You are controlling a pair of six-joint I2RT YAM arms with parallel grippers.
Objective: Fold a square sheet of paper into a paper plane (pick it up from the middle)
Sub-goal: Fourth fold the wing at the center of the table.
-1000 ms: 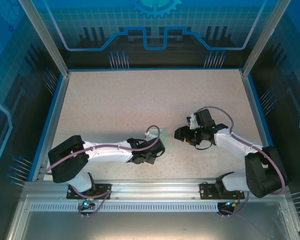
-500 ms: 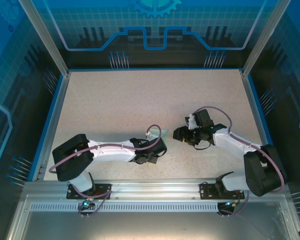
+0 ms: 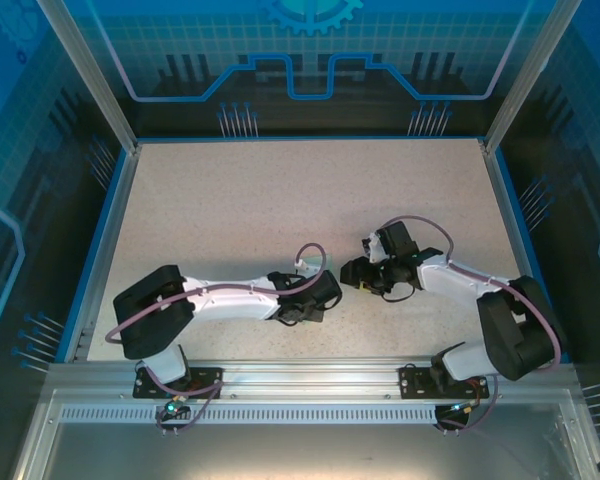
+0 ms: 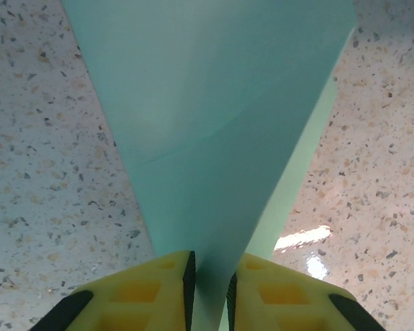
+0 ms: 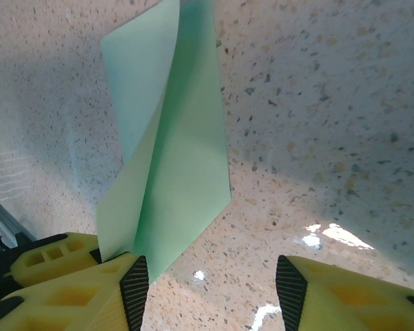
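Observation:
The paper plane point(image 4: 207, 124) is a pale mint-green folded dart with a central crease, standing on edge over the speckled table. In the left wrist view it runs back between the yellow fingers of my left gripper point(image 4: 210, 276), whose black pads stand a little apart on either side of it. Seen from the right wrist, the plane point(image 5: 179, 158) rises out of the left gripper's fingers point(image 5: 52, 258) at the lower left. My right gripper point(image 5: 212, 283) is open wide beside it, with only bare table between its pads. From above, the left gripper point(image 3: 325, 290) and right gripper point(image 3: 352, 272) nearly meet at the table's near middle.
The speckled table point(image 3: 280, 200) is bounded by a blue rim point(image 3: 115, 240) and metal frame posts. A slotted metal rail point(image 3: 300, 385) carries both arm bases along the near edge.
My left gripper's jaws have parted slightly around the paper. The left arm has reached a little further right, and the right gripper has drifted left towards it.

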